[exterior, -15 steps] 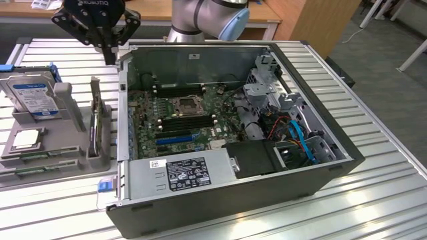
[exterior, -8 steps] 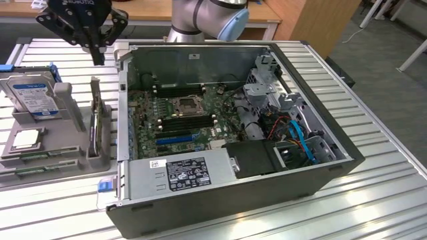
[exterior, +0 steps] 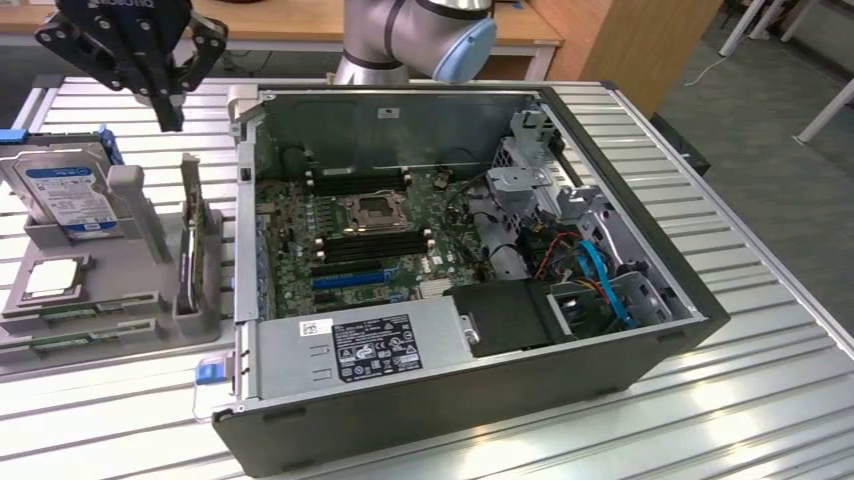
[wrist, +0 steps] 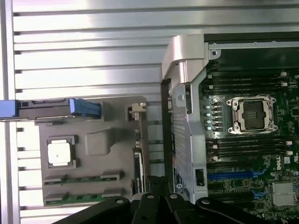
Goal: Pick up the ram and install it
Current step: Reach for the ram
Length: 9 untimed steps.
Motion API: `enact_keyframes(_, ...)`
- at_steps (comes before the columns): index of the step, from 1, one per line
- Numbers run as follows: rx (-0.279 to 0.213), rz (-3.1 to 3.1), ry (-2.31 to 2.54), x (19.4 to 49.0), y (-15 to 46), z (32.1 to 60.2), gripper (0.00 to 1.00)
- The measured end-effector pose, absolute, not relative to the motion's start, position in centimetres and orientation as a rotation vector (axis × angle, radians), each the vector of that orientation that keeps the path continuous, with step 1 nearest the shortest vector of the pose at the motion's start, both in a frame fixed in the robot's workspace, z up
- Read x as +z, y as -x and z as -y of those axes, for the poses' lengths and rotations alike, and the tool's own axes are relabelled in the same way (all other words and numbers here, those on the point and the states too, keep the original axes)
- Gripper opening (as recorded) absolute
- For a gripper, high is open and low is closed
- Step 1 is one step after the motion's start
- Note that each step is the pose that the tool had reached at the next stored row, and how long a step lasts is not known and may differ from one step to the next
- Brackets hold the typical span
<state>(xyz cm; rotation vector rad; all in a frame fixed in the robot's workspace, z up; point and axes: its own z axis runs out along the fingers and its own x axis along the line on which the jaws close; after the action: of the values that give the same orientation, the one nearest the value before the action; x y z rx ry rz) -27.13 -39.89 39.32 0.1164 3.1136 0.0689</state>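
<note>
Computer case (exterior: 441, 420) holds motherboard (exterior: 360, 235); tray (wrist: 112, 158) holds ram (wrist: 79, 196).

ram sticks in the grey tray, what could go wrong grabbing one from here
1. The two ram sticks sit close together, low in the tray; the shut gripper could, I think, catch the tray or both sticks.
2. The case wall stands between tray and motherboard slots; a low carry may clip it.

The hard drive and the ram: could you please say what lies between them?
A silver processor chip lies between the hard drive and the ram, in both views.
</note>
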Motion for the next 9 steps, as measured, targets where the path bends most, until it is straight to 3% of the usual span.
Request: enact_keyframes(9,0.069,-3.114,-0.116,39.3,29.5,39.9,0.1)
